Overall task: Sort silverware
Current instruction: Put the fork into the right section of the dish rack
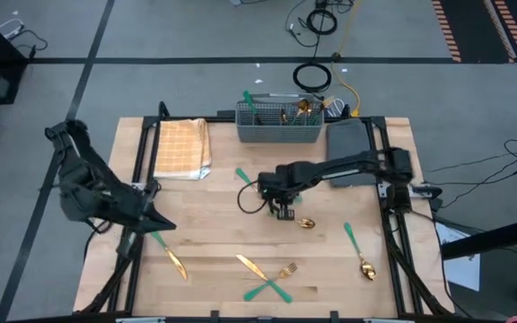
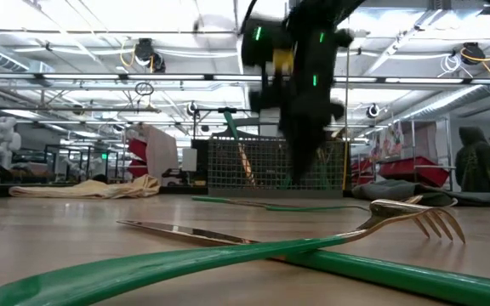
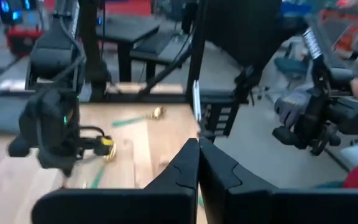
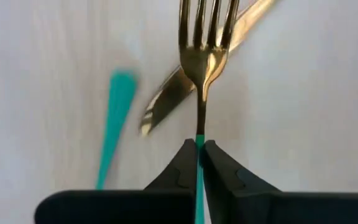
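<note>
Right wrist view: the right hand is clamped shut on the slim teal handle of a shiny gold-headed fork, tines pointing away over the pale wood desk; a gold knife blade and another teal handle lie below it. High view: that hand sits mid-desk, beside a gold spoon. More teal-handled silverware lies scattered nearer the front edge, some stands in the grey slotted wire basket. The left hand is raised high at the desk's left edge, fingers closed, empty.
</note>
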Robot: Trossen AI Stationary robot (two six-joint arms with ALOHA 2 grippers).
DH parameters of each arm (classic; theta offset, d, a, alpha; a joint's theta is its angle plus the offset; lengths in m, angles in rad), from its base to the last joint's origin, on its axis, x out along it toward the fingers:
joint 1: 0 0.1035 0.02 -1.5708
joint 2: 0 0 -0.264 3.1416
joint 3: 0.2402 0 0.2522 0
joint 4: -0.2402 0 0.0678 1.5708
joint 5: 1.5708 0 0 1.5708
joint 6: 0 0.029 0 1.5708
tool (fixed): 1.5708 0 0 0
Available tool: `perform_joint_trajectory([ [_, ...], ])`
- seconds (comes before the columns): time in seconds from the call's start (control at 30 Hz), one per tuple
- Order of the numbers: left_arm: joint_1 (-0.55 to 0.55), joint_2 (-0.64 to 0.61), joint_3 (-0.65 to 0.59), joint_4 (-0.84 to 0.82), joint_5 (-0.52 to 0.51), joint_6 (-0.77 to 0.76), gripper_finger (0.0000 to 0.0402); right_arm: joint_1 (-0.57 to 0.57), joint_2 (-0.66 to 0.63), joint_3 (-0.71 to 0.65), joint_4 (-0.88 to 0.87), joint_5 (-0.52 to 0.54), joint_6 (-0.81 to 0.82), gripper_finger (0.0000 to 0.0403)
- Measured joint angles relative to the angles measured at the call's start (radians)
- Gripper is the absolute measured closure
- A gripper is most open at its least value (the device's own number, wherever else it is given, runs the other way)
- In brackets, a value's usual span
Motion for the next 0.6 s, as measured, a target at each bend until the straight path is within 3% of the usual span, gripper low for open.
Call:
perform_joint_trajectory([
  [0.17,-0.028,-0.057,0.0,0.051,-0.057,0.128,0.0393,-0.002,-0.154,0.0,0.121,0.162,-0.043,0.0402],
  [0.33,-0.056,-0.097,0.0,0.065,-0.184,0.251,0.0393,-0.06,-0.361,-0.03,0.403,0.365,-0.135,0.0403],
  [0.6,-0.134,-0.167,-0.001,-0.002,-0.399,0.298,0.0398,-0.283,-0.683,-0.431,0.984,0.409,-0.143,0.0403],
])
